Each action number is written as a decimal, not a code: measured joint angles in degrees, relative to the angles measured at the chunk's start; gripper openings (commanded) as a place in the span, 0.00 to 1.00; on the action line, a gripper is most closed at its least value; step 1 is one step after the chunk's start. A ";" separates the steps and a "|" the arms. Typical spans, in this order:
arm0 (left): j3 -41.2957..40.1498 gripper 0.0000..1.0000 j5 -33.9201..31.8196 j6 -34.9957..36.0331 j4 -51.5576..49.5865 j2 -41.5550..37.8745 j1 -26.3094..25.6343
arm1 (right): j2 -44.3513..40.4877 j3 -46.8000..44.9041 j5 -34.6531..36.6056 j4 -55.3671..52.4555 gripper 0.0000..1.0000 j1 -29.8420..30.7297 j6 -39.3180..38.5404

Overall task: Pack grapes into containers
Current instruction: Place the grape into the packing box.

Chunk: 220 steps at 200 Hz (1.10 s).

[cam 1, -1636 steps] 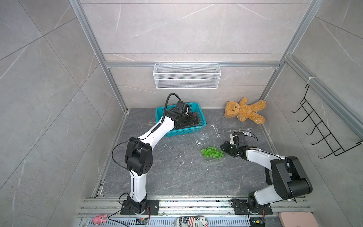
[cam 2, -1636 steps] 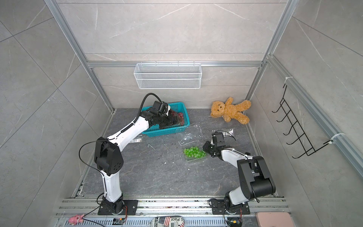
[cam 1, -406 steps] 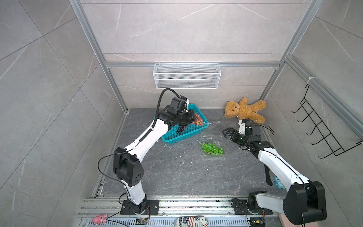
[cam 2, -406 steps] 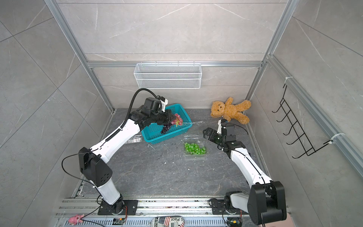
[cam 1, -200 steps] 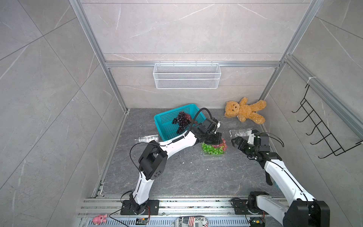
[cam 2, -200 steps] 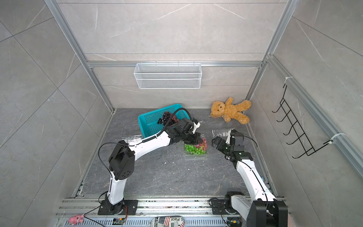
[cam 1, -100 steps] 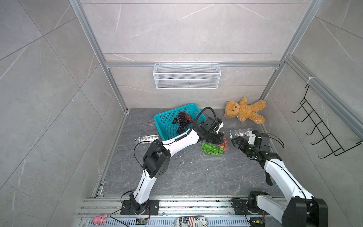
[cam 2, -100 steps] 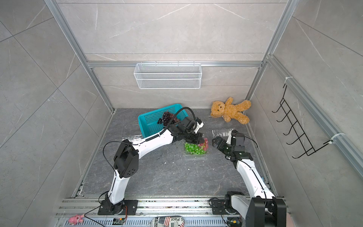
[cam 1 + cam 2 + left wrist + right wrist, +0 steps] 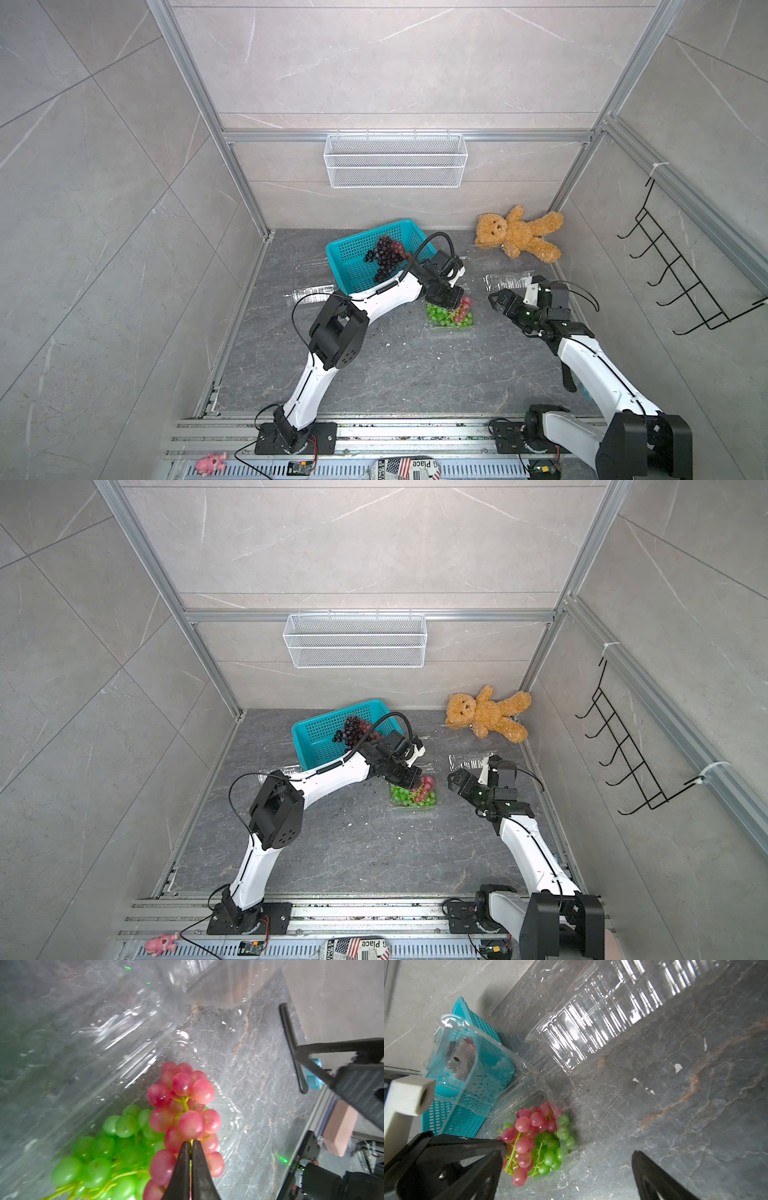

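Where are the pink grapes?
In both top views the pink grapes, pinched by the left gripper, lie on the green grapes in the container, between the teal basket and the right gripper.

Both top views look steeply down from high at the front toward the back wall (image 9: 395,83), covering the whole floor (image 9: 395,374). The left wrist camera sits very close above the pink grapes (image 9: 191,1124); the right wrist camera sees them from slightly farther.
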 measured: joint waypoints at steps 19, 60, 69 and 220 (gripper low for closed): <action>0.17 0.00 -0.22 0.92 -0.90 0.07 0.81 | 0.52 0.00 -0.28 0.26 0.99 0.00 -0.02; 0.66 0.15 -0.68 2.05 -2.03 0.07 1.81 | 2.23 -0.22 -1.36 2.19 0.99 0.02 0.17; 0.83 0.19 -0.79 2.10 -2.25 0.07 1.92 | 2.56 -0.46 -1.49 2.82 0.99 0.11 0.22; -1.62 0.67 -3.19 0.57 -2.56 -5.18 3.65 | 10.19 -2.21 1.07 8.31 0.76 12.63 1.92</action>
